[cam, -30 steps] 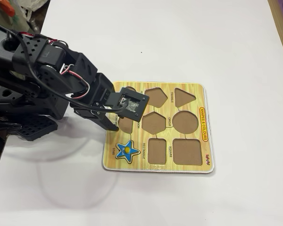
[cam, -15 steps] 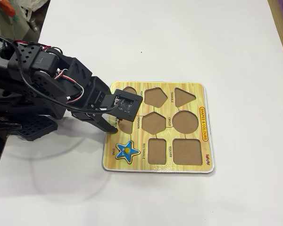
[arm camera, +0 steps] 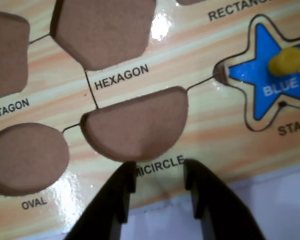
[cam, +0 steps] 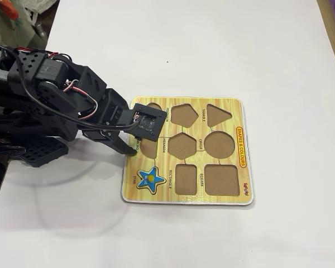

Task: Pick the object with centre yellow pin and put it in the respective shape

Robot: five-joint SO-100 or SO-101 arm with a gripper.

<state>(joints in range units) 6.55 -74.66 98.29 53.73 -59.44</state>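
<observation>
Currently | gripper [arm camera: 160, 172] empty, jaws slightly parted, above semicircle cutout [arm camera: 135, 122] | star piece [arm camera: 275, 80] seated in board [cam: 234, 146], off right in wrist view | advice: retreat straight, avoid nudging board

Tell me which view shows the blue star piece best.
The fixed view: the whole blue star piece shows there, seated in the star cutout at the board's lower left corner. The wrist view is closer, showing the yellow knob and BLUE lettering, but crops it at the right edge.

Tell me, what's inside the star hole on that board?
A blue star with a yellow knob fills the star hole; only a brown sliver shows at one tip. The hole's floor is covered.
</observation>
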